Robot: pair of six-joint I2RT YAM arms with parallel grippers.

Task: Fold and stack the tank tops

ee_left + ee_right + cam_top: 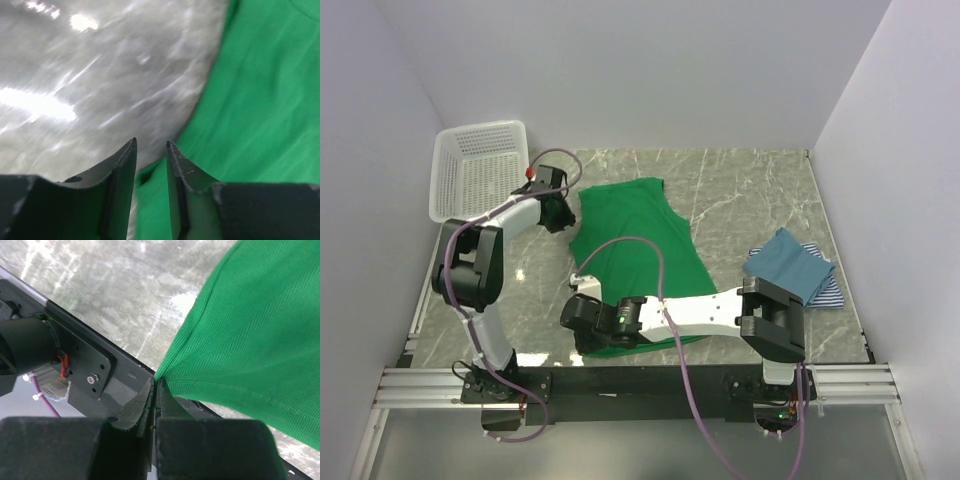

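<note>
Plainly right hand (155, 385) clamps green tank top (635, 230), hem in sight; left hand (151, 143) gapes

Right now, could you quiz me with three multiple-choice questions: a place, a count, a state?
1. Where is the basket?
A. far left corner
B. near right corner
C. centre

2. How many tops are in view?
A. one
B. two
C. three

3. The right jaws are:
A. wide open
B. shut on the green top
C. holding the basket

Answers:
1 A: it stands at the far left.
2 C: the green one, plus the teal top lying on the striped top.
3 B: the right wrist view shows them pinching its corner.
</note>
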